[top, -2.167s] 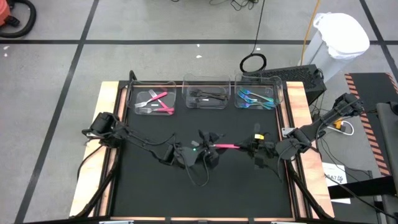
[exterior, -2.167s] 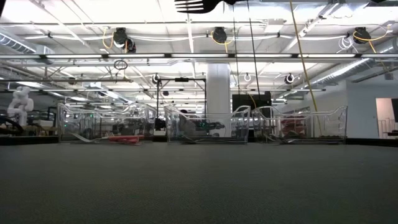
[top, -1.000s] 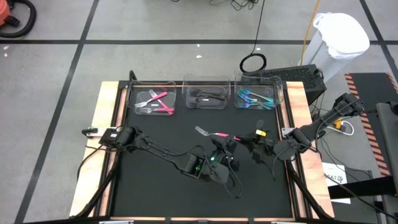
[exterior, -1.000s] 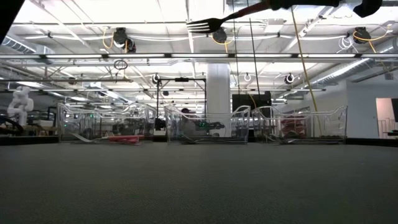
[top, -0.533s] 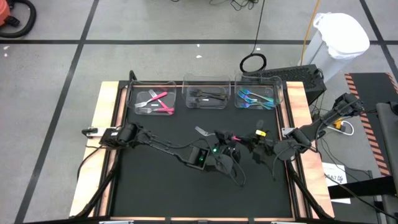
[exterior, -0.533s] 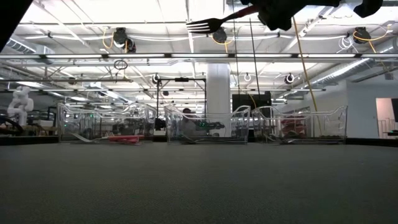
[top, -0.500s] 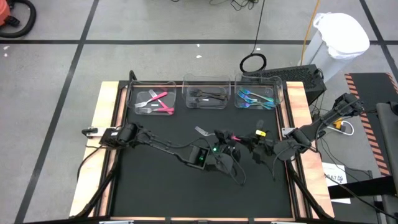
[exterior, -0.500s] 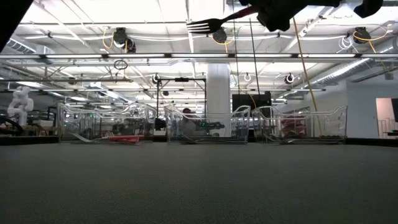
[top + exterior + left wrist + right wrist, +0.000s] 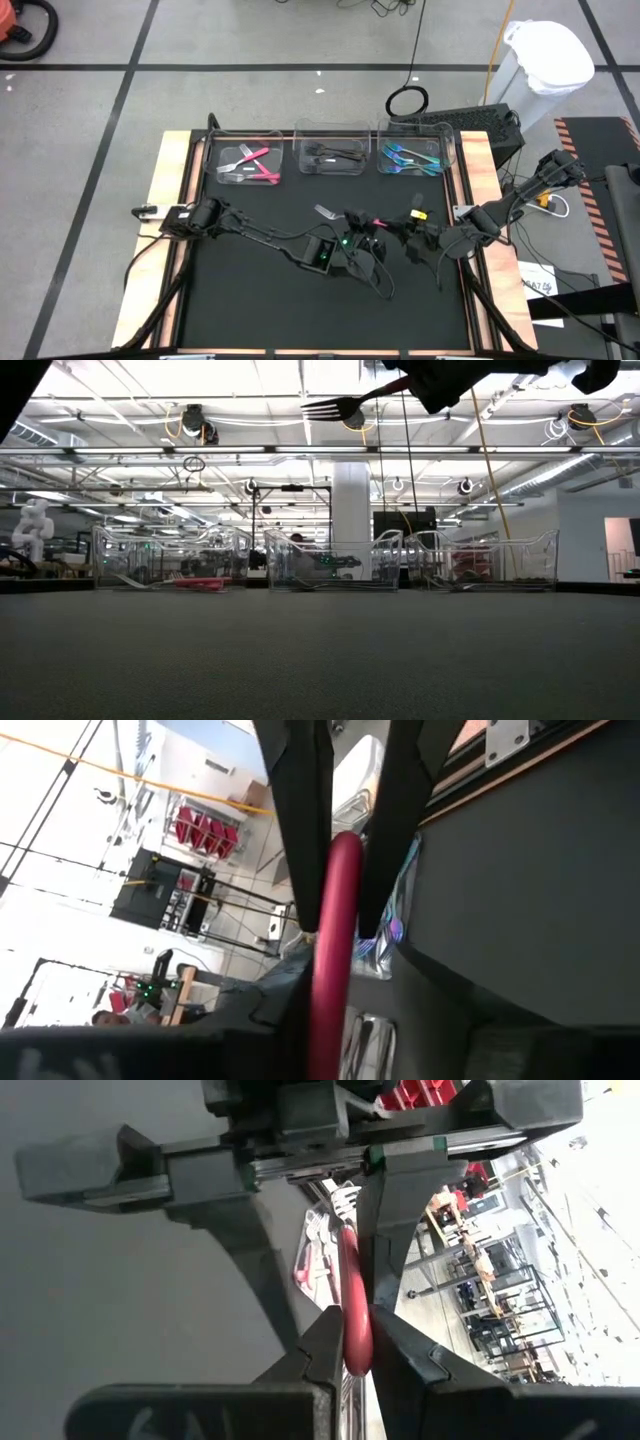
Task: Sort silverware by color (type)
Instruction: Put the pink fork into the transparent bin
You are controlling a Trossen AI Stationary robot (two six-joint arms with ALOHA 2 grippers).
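- We have a handover in the air above the middle of the table: the pink-handled fork [image 9: 340, 214] hangs between the two arms, silver head toward the left side of the table.
- The right end effector [image 9: 352, 1342] pinches the handle's end, fingers pressed onto it.
- The left end effector [image 9: 340, 840] straddles the same handle farther along; its fingers sit just beside it with thin gaps showing, so we judge that it is not yet firmly gripped.
- To do this well, we should close the left fully and squarely on the handle before the right lets go, keeping both wrists steady so the fork does not twist.
- Once it is held, its place by color is the back-left bin [image 9: 243, 145], where other pink-handled pieces lie; black ones fill the middle bin [image 9: 334, 140] and teal ones the right bin [image 9: 415, 143].
- The table [image 9: 250, 300] has a dark matte top with a pale wooden rim, and nothing else lies loose on it.
- Beyond it we see a grey taped floor, a white bagged waste bin [image 9: 550, 60], and a bright workshop hall in the low view.
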